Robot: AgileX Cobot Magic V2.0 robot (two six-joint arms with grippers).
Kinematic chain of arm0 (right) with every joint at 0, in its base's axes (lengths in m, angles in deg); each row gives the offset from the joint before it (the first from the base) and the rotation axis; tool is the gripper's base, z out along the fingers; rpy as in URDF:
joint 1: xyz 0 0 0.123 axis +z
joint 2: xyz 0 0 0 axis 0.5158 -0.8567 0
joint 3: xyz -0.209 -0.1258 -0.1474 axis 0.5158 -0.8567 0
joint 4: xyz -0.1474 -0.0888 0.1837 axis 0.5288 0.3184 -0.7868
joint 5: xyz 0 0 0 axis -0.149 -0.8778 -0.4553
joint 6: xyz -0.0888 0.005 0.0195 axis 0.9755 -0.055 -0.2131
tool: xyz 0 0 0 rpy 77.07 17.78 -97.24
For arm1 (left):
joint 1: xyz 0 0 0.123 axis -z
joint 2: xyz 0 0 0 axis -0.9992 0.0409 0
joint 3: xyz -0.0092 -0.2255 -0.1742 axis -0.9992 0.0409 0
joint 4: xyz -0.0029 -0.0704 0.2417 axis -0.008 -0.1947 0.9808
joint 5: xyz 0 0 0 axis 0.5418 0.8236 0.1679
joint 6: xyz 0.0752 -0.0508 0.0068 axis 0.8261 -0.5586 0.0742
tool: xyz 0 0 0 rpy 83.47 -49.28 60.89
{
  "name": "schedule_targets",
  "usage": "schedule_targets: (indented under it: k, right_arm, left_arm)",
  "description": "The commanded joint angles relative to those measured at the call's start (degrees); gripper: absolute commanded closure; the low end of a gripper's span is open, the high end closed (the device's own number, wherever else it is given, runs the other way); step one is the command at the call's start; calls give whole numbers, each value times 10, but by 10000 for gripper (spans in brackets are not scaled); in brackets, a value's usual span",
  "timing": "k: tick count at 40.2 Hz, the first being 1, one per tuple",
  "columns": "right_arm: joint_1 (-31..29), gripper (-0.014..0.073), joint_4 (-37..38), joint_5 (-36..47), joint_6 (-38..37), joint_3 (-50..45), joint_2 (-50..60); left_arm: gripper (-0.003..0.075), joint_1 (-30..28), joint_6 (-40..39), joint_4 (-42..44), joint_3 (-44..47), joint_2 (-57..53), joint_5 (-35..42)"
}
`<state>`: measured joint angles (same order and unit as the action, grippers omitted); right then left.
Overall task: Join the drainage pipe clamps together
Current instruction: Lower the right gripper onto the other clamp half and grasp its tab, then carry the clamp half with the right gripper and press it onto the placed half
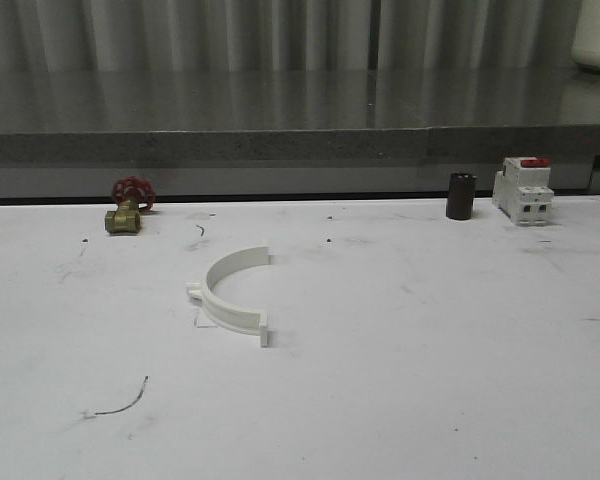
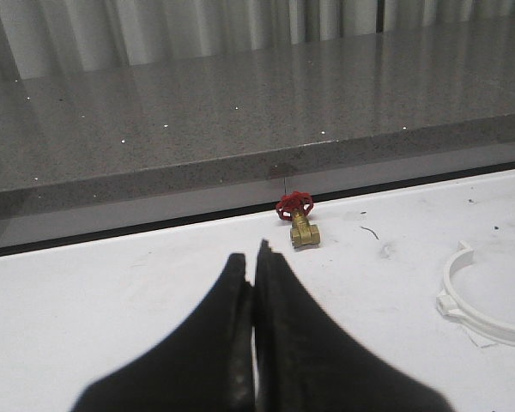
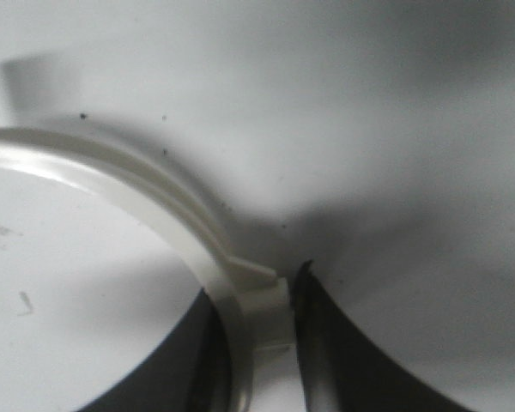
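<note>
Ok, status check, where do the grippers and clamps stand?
Left gripper shut, empty. Right gripper shut on one clamp half. Other clamp half flat on table, nothing obstructing.

Brass valve (image 2: 305, 230) with red handwheel sat beyond the closed left pincer (image 2: 254, 257) tips, near table's (image 1: 430, 380) back edge. Dark cylinder (image 1: 461, 196) and red-topped breaker block (image 1: 523, 190) stood close together at back; bent wire (image 1: 120, 402) lay near front.

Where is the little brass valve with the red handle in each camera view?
Front view: brass valve at the table's far left, against the grey ledge.
Left wrist view: beyond the closed left fingers, against the ledge.
Shared landmark: white clamp half.
</note>
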<state>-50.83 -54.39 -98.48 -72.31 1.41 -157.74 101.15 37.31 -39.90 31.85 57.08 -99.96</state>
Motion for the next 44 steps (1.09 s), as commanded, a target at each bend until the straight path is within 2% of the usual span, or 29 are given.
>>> schedule_targets:
  k: [1,8,17,23,28,35,44]
  right_arm:
    - [-2,478,-3,-1,6,16,30]
    - [-2,484,-4,-22,4,33,35]
    - [11,483,-14,-73,-38,56,86]
    - [55,485,51,-87,-126,56,127]
    - [119,485,125,-119,-233,56,149]
    - [234,485,122,-154,-294,56,151]
    - [382,485,122,-124,-407,56,145]
  left_arm:
    - [741,-1,-1,4,-16,5,45]
    - [741,-1,-1,4,-16,5,45]
    - [741,-1,-1,4,-16,5,45]
    - [741,-1,-1,4,-16,5,45]
    - [741,-1,-1,4,-16,5,45]
    - [741,-1,-1,4,-16,5,45]
    - [741,-1,-1,4,-16,5,45]
